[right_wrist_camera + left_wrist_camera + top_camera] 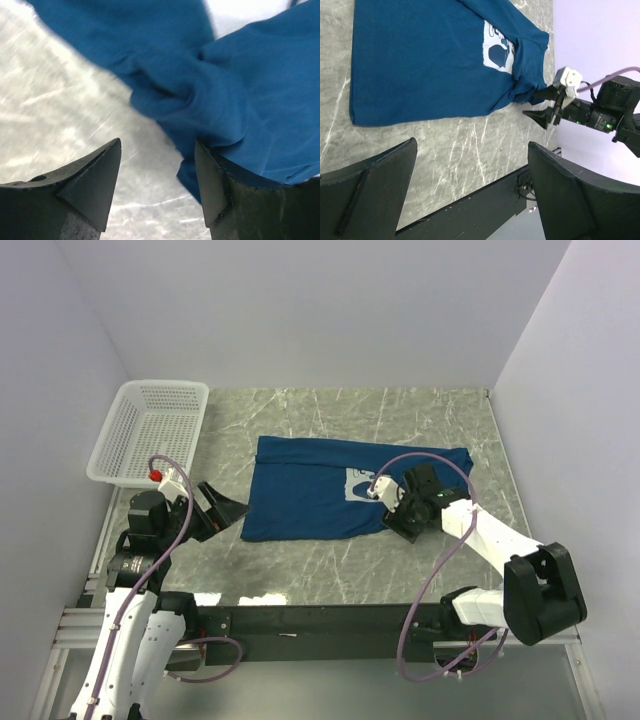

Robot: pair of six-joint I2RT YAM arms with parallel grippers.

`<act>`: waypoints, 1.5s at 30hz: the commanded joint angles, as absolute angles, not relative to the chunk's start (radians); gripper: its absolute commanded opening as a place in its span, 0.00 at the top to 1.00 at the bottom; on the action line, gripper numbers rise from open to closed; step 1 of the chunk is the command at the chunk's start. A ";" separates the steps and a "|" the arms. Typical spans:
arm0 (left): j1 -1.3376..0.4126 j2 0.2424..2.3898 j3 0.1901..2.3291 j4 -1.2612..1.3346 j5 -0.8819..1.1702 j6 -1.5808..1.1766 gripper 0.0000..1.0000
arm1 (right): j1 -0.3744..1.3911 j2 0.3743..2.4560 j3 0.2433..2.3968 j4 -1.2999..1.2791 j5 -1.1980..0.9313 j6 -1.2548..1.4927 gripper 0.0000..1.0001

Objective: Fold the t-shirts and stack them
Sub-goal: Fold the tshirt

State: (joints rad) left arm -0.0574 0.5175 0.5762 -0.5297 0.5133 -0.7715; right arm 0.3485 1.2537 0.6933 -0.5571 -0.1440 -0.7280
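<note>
A dark blue t-shirt [310, 495] lies partly folded on the marble table, its pale print [357, 483] at the fold's right edge. It also shows in the left wrist view [420, 60]. My right gripper [393, 521] is open at the shirt's near right corner, just above the bunched cloth [200, 100], one finger [220, 185] at the cloth's edge. It also shows in the left wrist view [542, 107]. My left gripper [232, 510] is open and empty, just left of the shirt's near left corner.
A white mesh basket [150, 430] stands at the far left of the table. The table's black front rail [320, 620] runs along the near edge. White walls close in the left, back and right sides.
</note>
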 commanded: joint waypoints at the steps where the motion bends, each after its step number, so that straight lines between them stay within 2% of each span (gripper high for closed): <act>1: -0.054 0.519 0.572 -0.488 0.537 -0.758 0.03 | 0.376 1.285 0.686 -0.399 -0.054 -0.645 0.32; 5: -0.055 0.515 0.574 -0.494 0.535 -0.756 0.02 | 0.396 1.331 0.692 -0.333 -0.009 -0.617 0.37; 8: -0.054 0.518 0.571 -0.488 0.537 -0.759 0.02 | 0.399 1.350 0.703 -0.327 -0.002 -0.604 0.56; 10: -0.054 0.522 0.571 -0.486 0.538 -0.759 0.03 | 0.399 1.347 0.704 -0.327 -0.002 -0.604 0.61; 17: -0.054 0.522 0.571 -0.486 0.540 -0.756 0.02 | 0.399 1.289 0.718 -0.339 -0.018 -0.604 1.00; 21: -0.054 0.522 0.572 -0.489 0.540 -0.756 0.02 | 0.399 1.269 0.744 -0.382 -0.064 -0.600 1.00; 22: -0.054 0.523 0.572 -0.489 0.541 -0.756 0.02 | 0.400 1.269 0.750 -0.421 -0.093 -0.607 0.97; 23: -0.054 0.520 0.572 -0.489 0.540 -0.755 0.02 | 0.400 1.269 0.755 -0.436 -0.107 -0.607 0.82; 26: -0.054 0.517 0.572 -0.488 0.540 -0.756 0.02 | 0.402 1.293 0.761 -0.479 -0.170 -0.592 0.63; 28: -0.054 0.518 0.572 -0.488 0.538 -0.756 0.02 | 0.400 1.311 0.759 -0.471 -0.190 -0.571 0.57; 30: -0.054 0.520 0.572 -0.489 0.538 -0.755 0.02 | 0.402 1.330 0.753 -0.448 -0.175 -0.508 0.46; 32: -0.054 0.520 0.574 -0.491 0.538 -0.755 0.02 | 0.408 1.354 0.765 -0.428 -0.146 -0.438 0.41; 37: -0.054 0.525 0.572 -0.488 0.537 -0.756 0.02 | 0.407 1.422 0.792 -0.385 -0.032 -0.322 0.43; 40: -0.054 0.523 0.572 -0.488 0.538 -0.756 0.02 | 0.408 1.442 0.807 -0.387 -0.015 -0.287 0.54; 41: -0.054 0.522 0.572 -0.489 0.538 -0.756 0.02 | 0.410 1.443 0.810 -0.388 -0.009 -0.285 0.61; 43: -0.054 0.520 0.574 -0.491 0.537 -0.756 0.02 | 0.408 1.431 0.811 -0.394 -0.002 -0.288 0.67; 44: -0.054 0.520 0.574 -0.491 0.537 -0.755 0.02 | 0.408 1.425 0.813 -0.399 -0.002 -0.298 0.76; 45: -0.054 0.520 0.574 -0.491 0.537 -0.755 0.02 | 0.408 1.407 0.816 -0.408 -0.003 -0.302 0.80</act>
